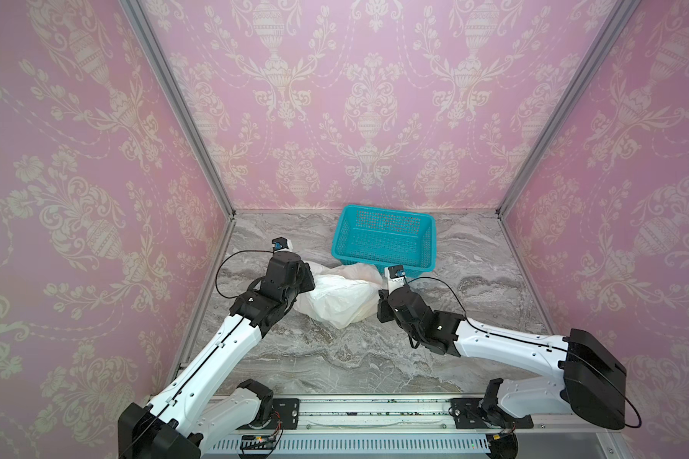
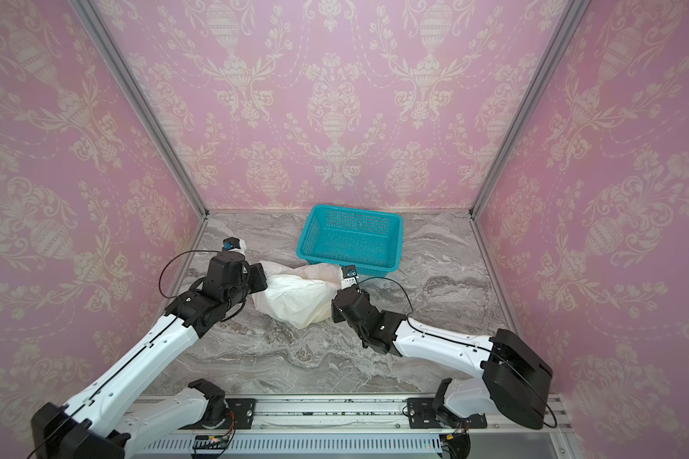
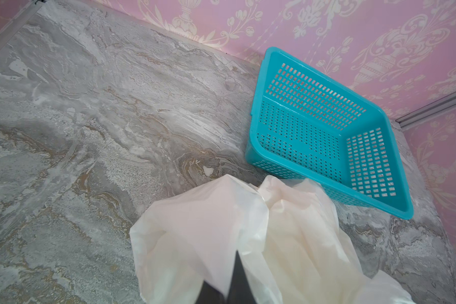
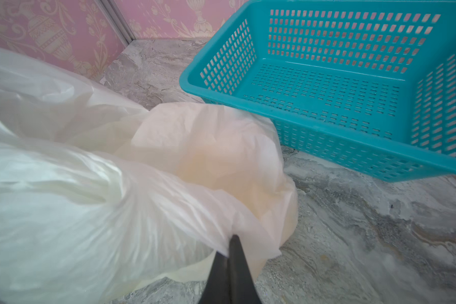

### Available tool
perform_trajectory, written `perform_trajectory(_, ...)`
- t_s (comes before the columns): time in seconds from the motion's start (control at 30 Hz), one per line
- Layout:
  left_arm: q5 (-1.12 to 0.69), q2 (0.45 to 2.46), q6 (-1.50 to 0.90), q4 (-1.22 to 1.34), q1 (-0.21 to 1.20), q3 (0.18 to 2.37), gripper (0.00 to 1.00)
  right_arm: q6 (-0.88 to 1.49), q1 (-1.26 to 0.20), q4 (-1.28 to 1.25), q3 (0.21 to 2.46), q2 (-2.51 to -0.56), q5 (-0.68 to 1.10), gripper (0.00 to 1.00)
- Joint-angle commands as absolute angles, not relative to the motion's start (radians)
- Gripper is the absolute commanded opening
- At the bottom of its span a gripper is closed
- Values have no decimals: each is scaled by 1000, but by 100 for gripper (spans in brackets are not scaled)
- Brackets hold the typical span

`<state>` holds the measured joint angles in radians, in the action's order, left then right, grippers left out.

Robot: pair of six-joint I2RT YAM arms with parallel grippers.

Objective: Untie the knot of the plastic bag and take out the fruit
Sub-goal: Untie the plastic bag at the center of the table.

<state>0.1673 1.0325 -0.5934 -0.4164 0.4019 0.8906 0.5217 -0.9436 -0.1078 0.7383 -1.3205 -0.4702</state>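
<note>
The plastic bag [image 1: 341, 296] [image 2: 295, 296] is held up, crumpled, by both grippers over the marble bench [image 1: 335, 357], about midway between the left and right edges and somewhat nearer the far edge. Its film bulges, and a faint peach-orange tint shows through it in the right wrist view [image 4: 208, 163]. No single fruit can be made out, and no knot can be clearly seen in the folds.

The left gripper [image 3: 234, 256] has its jaws pressed together on a fold of film at the bag's left end. The right gripper [image 4: 233, 238] is likewise pinched onto a fold at the bag's right end, so the bag is between the two arms.

Just behind the bag stands a teal mesh basket [image 1: 359, 257] [image 3: 313, 92] [image 4: 340, 34], close to the far edge. The bag's far side reaches the basket's near wall, though whether they touch cannot be told. Pink patterned walls enclose the bench.
</note>
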Motion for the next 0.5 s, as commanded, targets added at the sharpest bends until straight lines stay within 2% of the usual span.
perform_trajectory(0.0,203,1016,-625,-416,362,871,0,565,-924,-158,688,-1268,-534,0)
perform_trajectory(0.23,82,1020,-674,-387,249,828,0,620,-895,-232,579,-1192,-559,0)
perform_trajectory(0.47,71,1011,-682,-374,237,815,0,652,-882,-265,514,-1140,-594,0)
